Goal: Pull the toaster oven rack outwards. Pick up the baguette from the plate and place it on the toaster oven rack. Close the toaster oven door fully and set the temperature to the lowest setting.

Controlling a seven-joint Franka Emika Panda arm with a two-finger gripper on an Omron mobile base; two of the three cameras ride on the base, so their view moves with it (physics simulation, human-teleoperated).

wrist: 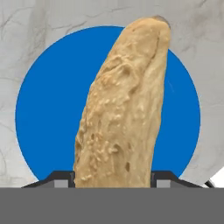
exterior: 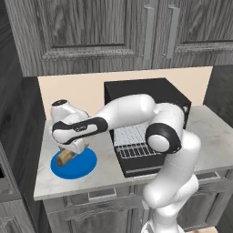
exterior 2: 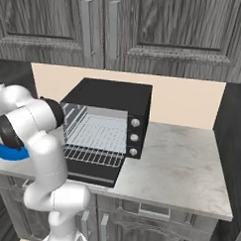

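With end effector [wrist: 112, 181] jaws apart astride the baguette [wrist: 122, 109], squeeze evenly, then raise straight off the plate [wrist: 39, 109] toward twelve o'clock.

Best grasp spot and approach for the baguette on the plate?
Across its narrow width, near the end closest to the hand, coming straight down from above. The baguette lies flat on the blue plate, long axis running between the fingers, which already flank its sides.
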